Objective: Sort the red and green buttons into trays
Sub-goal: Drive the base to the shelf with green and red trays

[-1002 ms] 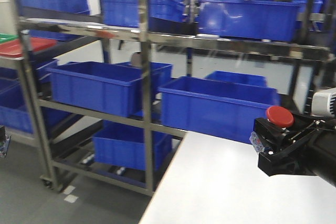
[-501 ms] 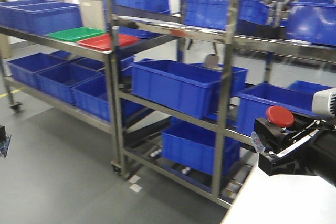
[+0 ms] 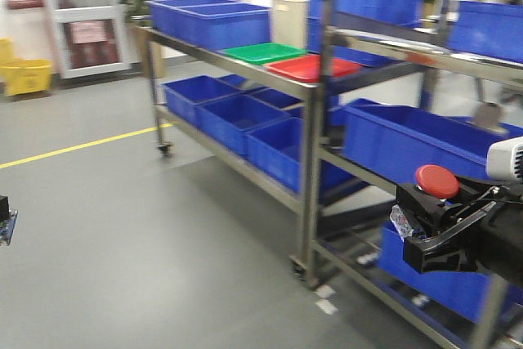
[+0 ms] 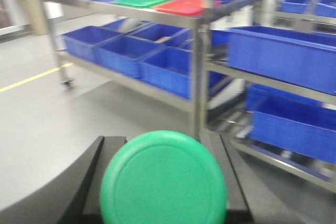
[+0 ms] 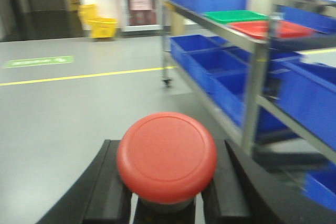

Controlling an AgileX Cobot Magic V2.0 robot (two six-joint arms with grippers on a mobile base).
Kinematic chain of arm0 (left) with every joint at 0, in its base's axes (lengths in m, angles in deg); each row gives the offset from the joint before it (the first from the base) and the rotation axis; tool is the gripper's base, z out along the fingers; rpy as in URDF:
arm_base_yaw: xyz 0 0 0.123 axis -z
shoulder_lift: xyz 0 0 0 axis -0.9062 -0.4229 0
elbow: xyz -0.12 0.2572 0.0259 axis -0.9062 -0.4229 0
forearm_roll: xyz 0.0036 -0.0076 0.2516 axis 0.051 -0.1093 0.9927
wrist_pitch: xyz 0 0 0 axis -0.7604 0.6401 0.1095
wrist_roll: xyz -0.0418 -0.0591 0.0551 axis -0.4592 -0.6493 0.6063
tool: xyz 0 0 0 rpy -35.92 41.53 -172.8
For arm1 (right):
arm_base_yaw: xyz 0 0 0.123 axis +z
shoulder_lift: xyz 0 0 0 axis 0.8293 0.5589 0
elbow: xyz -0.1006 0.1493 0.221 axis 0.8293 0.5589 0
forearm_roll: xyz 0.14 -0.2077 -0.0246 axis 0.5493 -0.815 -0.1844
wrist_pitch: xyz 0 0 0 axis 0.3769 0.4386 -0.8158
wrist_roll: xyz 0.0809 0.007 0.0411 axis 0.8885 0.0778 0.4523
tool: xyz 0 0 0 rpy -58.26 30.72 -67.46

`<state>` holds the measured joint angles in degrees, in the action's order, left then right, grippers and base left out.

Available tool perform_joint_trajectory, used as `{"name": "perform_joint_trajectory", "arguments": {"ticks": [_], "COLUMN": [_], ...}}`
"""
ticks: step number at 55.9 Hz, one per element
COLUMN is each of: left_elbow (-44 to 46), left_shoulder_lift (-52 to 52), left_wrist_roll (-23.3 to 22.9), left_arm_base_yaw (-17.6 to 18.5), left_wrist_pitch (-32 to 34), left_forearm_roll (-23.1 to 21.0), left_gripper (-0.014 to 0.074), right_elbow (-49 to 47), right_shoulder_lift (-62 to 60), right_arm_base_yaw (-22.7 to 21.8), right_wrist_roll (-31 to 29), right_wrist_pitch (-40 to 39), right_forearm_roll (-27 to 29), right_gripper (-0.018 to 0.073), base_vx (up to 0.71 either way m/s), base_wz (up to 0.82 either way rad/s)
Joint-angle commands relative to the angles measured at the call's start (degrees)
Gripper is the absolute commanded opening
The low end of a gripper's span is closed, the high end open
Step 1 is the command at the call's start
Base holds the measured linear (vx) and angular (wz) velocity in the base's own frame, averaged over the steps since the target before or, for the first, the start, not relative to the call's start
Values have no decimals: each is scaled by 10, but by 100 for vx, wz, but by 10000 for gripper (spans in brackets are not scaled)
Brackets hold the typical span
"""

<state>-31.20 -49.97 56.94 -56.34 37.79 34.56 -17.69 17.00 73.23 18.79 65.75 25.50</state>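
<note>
A button in each gripper.
The red button (image 5: 167,156) sits clamped in my right gripper (image 5: 167,198), lower centre; the green button (image 4: 164,179) likewise in my left gripper (image 4: 164,208). The green tray (image 3: 263,52) and red tray (image 3: 309,67) lie side by side on a rack shelf (image 3: 221,57), upper centre.

Open grey floor (image 3: 122,226) lies left of the steel rack (image 3: 310,161); on it, blue crates (image 3: 216,22) and a post hem the trays (image 3: 306,67).

Red button (image 3: 435,181), green button (image 4: 163,178), both gripped
</note>
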Motion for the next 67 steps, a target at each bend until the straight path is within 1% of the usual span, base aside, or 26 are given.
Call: {"name": "perform_joint_trajectory", "arguments": {"ticks": [1,21,36,50,67], "left_elbow": [20,20,20,20,20], "left_shoulder_lift": [3,3,3,3,3], "left_wrist_roll": [-2,-2,-2,-2,-2], "left_arm_base_yaw": [3,3,3,3,3], "left_wrist_pitch": [44,44,44,41,41], "left_forearm_roll": [-7,-7,-7,-7,-7], "left_gripper": [3,3,3,3,3], "right_elbow": [-21,-21,-21,-21,-21], "right_shoulder_lift": [-11,-11,-11,-11,-11], "right_arm_base_yaw": [-1,-1,-1,-1,-1], "right_wrist_roll": [1,1,1,1,1], "right_wrist_pitch": [-41,-38,-37,-37,-37], "right_forearm_roll": [1,1,1,1,1], "right_gripper": [-9,-9,-9,-9,-9], "base_vx": [16,19,24,29,36], "base_wz": [74,73,55,31,7]}}
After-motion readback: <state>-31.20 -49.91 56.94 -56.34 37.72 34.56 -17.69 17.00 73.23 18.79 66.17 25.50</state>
